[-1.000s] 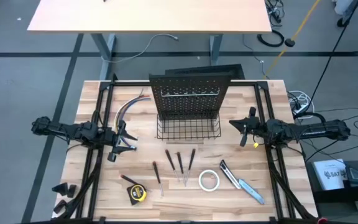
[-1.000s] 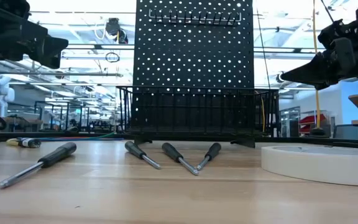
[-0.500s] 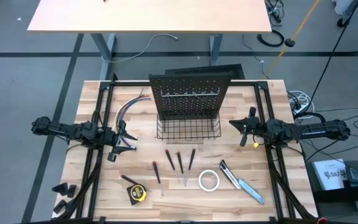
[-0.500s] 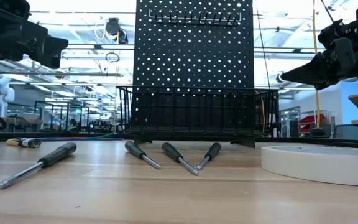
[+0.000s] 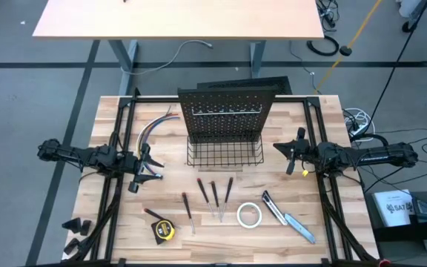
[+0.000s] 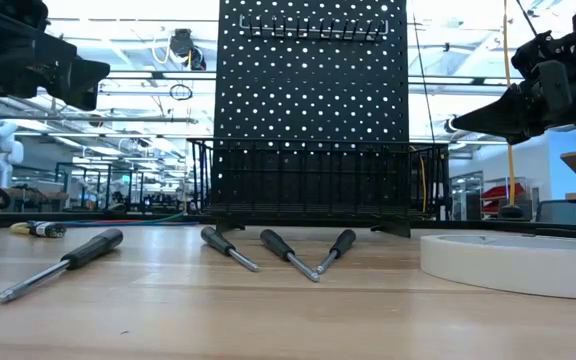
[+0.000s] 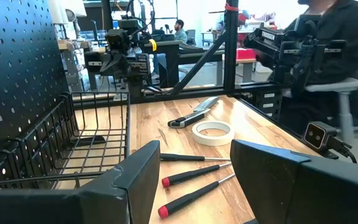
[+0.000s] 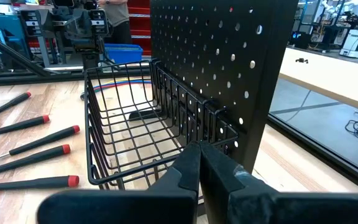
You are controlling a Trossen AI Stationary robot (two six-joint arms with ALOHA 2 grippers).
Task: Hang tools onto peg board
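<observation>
The black peg board (image 5: pixel 224 111) stands upright at the table's far middle, with its wire basket (image 5: pixel 224 152) at its foot. Several screwdrivers (image 5: pixel 213 194) lie flat on the wood in front of the basket. To their right lie the white tape roll (image 5: pixel 249 215) and the utility knife (image 5: pixel 288 219). The yellow-black tape measure (image 5: pixel 163 231) rests near the front left. My left gripper (image 5: pixel 150 169) hovers open, left of the basket; its fingers (image 7: pixel 272 174) have nothing between them. My right gripper (image 5: pixel 284 152) hovers shut, right of the basket, its fingertips (image 8: pixel 199 165) together.
A bundle of coloured cables (image 5: pixel 154 126) lies left of the peg board. A black frame (image 5: pixel 121 141) runs along both table sides. Bare wood shows between the basket and the table's near edge around the tools. A pale desk (image 5: pixel 176 18) stands beyond the table.
</observation>
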